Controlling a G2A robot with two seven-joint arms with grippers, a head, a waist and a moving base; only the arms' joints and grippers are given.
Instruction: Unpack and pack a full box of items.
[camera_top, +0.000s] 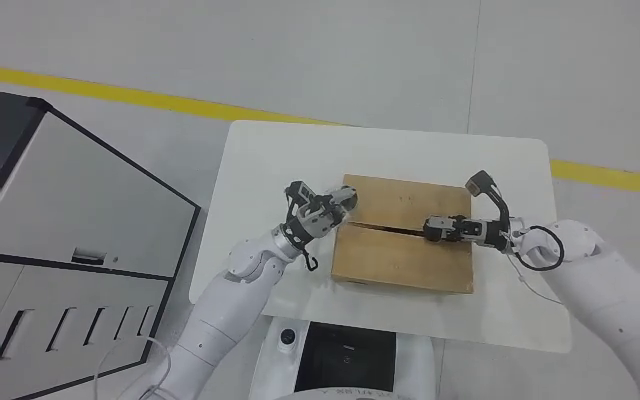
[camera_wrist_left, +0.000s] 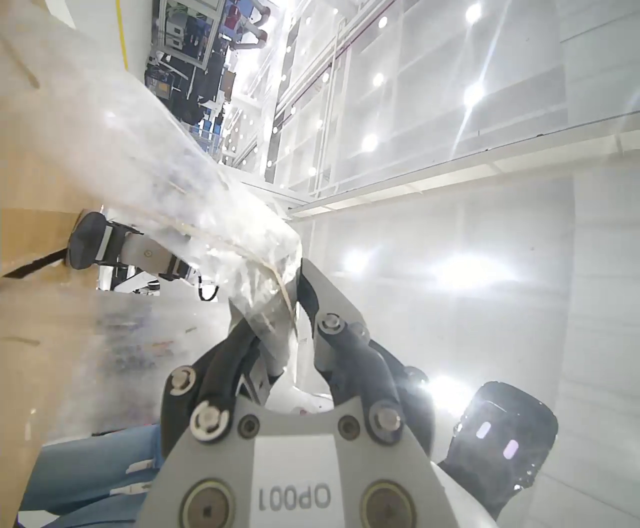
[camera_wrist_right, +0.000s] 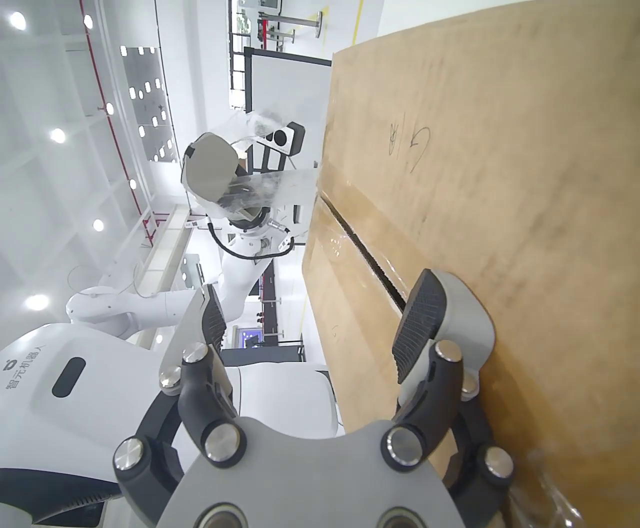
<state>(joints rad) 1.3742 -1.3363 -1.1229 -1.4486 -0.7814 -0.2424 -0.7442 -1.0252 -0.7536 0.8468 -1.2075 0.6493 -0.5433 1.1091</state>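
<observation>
**Thin tape in the left gripper, stiff box under the right one**

In the top view we see the box (camera_top: 400, 250) closed, in the middle of the white table (camera_top: 260, 160). The seam (camera_top: 395, 227) between its flaps runs from left to right. The left gripper (camera_top: 325, 210) is at the left end of this seam. The right gripper (camera_top: 432, 229) is over the seam, toward the right side.

In the left wrist view the left gripper (camera_wrist_left: 275, 305) is pressed together on a strip of clear tape (camera_wrist_left: 200, 200). The strip runs from the box (camera_wrist_left: 30, 190) up to the jaws, crumpled where it is pinched. The right gripper (camera_wrist_left: 87, 240) shows farther off, at the seam.

In the right wrist view the right gripper (camera_wrist_right: 317, 310) is spread and holds nothing. One jaw lies against the box top (camera_wrist_right: 475, 175), just beside the seam (camera_wrist_right: 360, 245), and the other jaw is free in the air. The left gripper (camera_wrist_right: 240, 200) is at the far end with the tape (camera_wrist_right: 280, 185).

We judge the tape to be light, thin and sticky. It can stretch or tear, so the hold should be on the bunched end. The cardboard looks stiff, and a full box is probably heavy. The flaps are best taken at their free edges along the seam.
</observation>
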